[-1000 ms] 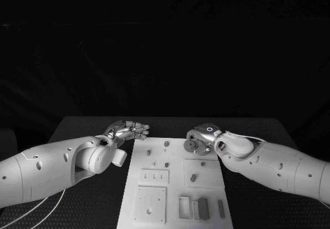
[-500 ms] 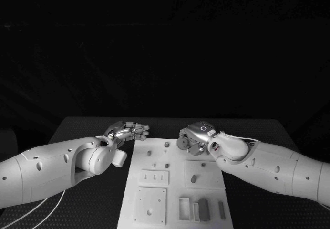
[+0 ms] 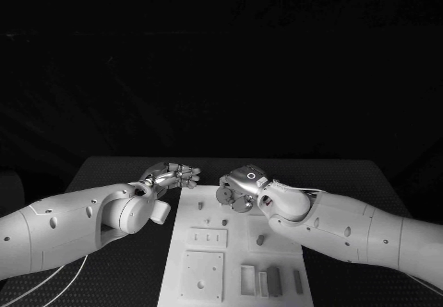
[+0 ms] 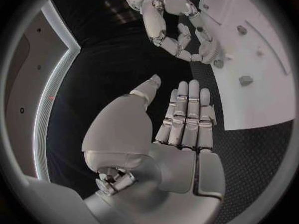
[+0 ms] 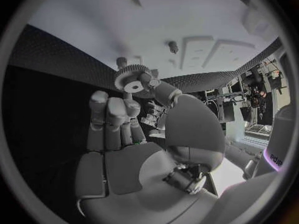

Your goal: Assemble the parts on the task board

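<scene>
The task board (image 3: 235, 256) lies in the middle of the black table (image 3: 111, 169), and just off its far left corner the left hand (image 3: 171, 175) hovers with fingers loosely curled and apart, holding nothing. To its right, the right hand (image 3: 242, 188) is over the board's far end near the small pegs (image 3: 225, 192) — a toothed gear (image 5: 132, 78) pinched between thumb and fingertips. To seat it well, I judge the gear's bore should be squared over its peg and lowered flat — not tilted — before the pinch is let go.

Right hand (image 3: 242, 190) pinching — left hand (image 3: 173, 175) empty
</scene>
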Tool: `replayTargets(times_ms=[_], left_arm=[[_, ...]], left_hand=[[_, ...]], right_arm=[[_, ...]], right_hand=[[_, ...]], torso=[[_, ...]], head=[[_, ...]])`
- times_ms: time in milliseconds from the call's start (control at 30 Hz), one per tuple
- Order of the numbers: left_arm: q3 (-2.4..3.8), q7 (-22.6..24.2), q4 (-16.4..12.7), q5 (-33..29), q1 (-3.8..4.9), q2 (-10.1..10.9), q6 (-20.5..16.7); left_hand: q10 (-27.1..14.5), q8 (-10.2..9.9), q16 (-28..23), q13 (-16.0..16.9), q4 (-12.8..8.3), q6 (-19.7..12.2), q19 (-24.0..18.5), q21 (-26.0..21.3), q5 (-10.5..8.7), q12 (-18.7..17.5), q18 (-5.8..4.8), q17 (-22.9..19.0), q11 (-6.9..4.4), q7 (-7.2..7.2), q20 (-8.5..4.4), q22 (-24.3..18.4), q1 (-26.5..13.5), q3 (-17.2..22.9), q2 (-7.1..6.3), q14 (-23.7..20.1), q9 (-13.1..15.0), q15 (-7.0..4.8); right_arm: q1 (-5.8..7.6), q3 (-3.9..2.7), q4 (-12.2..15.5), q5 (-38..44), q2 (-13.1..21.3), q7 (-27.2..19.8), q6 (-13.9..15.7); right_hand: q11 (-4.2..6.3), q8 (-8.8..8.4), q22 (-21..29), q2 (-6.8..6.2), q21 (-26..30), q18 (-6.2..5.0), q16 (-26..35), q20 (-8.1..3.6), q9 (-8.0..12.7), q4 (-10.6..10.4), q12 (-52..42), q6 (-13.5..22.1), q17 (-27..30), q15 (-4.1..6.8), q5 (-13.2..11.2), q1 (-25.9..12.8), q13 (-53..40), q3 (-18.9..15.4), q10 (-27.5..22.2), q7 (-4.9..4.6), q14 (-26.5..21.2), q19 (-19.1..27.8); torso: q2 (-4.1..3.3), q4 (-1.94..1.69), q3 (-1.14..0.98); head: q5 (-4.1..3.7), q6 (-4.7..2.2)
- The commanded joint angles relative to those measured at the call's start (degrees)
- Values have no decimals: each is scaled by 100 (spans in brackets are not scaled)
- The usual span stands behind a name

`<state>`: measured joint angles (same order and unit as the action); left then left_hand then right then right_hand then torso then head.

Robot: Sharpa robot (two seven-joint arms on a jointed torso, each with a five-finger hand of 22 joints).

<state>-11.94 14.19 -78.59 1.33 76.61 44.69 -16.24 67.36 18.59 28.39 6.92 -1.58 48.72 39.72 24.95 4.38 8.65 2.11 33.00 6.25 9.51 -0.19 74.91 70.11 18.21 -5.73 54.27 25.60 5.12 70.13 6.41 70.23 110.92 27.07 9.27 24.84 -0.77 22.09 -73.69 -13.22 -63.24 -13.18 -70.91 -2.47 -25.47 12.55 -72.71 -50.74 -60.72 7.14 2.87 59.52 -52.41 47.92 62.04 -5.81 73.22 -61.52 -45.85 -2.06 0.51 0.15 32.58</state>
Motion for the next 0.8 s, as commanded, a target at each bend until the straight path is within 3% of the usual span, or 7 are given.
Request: replayTargets(times_ms=[33, 400, 733, 800], left_arm=[[4, 75, 10, -1, 4, -30, 12], [5, 74, 26, -1, 4, -64, 25], [5, 74, 44, 2, 5, -35, 12], [5, 72, 40, 2, 5, -32, 10]], left_hand=[[36, -32, -20, -8, -44, 26, 28, 14, 25, -27, 3, -9, 6, 16, -3, 89, -59, -5, -20, 6, -5, 42], [37, -34, -21, -8, -47, 27, 28, 14, 25, -29, 3, -10, 6, 16, -2, 89, -63, -2, -18, 5, -5, 42], [39, -36, -21, -8, -55, 28, 28, 13, 25, -32, 3, -11, 7, 16, -2, 89, -68, 1, -20, 3, -4, 43], [40, -36, -21, -8, -56, 29, 28, 13, 25, -33, 3, -11, 7, 16, -2, 89, -70, 1, -20, 3, -4, 43]], right_arm=[[-48, 2, -42, 117, -73, 54, 19], [-152, 19, -325, 126, -315, 38, -88], [-207, 25, -511, 137, -393, 36, -107], [-216, 30, -540, 137, -412, 29, -117]], right_hand=[[238, 21, 3, -54, -16, -182, -6, -5, -10, -43, 25, -1004, 5, 28, -9, 11, 8, 11, -227, 119, 30, -24], [236, 14, 9, -60, -15, -182, -2, -7, -9, -54, 34, -992, 8, 26, -9, 8, 12, 16, -228, 115, 31, -26], [231, 4, 17, -62, -12, -182, 4, -9, -9, -65, 44, -977, 11, 23, -9, 3, 17, 19, -231, 110, 30, -24], [230, 2, 18, -63, -11, -182, 5, -9, -8, -66, 46, -974, 11, 22, -9, 2, 18, 19, -232, 109, 29, -23]], torso=[[-3, -8, -2], [-5, 1, -6], [0, -7, -12], [-2, 6, -11]], head=[[3, 10], [43, 27], [25, 65], [42, 70]])
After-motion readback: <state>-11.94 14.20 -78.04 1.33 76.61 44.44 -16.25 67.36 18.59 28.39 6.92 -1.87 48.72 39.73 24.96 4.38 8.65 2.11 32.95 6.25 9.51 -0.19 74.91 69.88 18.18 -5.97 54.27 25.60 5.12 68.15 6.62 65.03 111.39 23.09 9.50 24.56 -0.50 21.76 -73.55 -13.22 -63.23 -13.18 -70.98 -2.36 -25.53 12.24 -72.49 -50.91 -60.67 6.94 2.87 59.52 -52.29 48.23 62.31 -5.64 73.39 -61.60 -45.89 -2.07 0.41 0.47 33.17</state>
